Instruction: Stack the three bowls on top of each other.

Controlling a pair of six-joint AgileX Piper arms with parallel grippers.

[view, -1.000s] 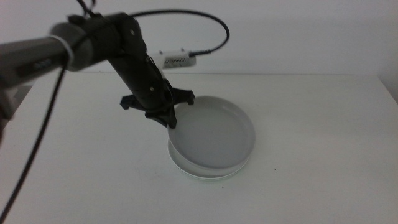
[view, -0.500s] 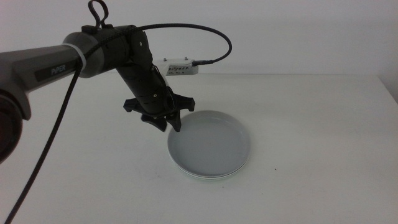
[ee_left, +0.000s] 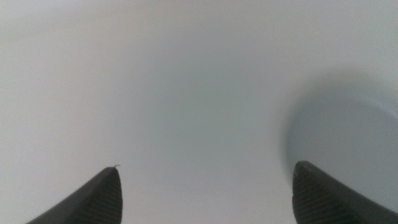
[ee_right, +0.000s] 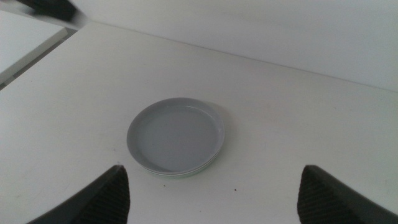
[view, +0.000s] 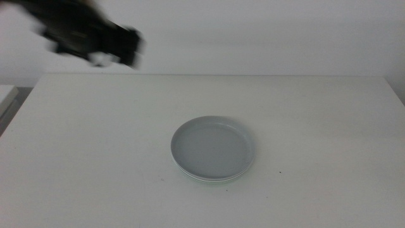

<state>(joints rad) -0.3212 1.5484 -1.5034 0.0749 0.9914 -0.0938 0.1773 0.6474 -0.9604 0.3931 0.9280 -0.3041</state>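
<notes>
A grey-blue bowl [view: 212, 147] lies flat on top of the stack in the middle of the table; the right wrist view shows it too [ee_right: 176, 134]. Pale rims of the bowls under it [view: 209, 180] peek out at the front edge, with a mint tint [ee_right: 186, 175]. My left gripper [view: 95, 41] is a dark blur high over the table's far left corner, well away from the stack. In its own view the left gripper [ee_left: 206, 167] is open and holds nothing, with the bowl [ee_left: 348, 137] blurred off to one side. My right gripper [ee_right: 212, 168] hangs open above the table, looking down on the stack.
The white table [view: 329, 126] spreads around the stack on all sides. Its left edge [view: 19, 107] borders a lower pale surface [view: 5, 95]. A white wall stands behind the table's far edge.
The left gripper has left the grey-blue bowl's rim and swung up and away to the far left. The bowl, tilted a second ago, now lies flat on the stack.
</notes>
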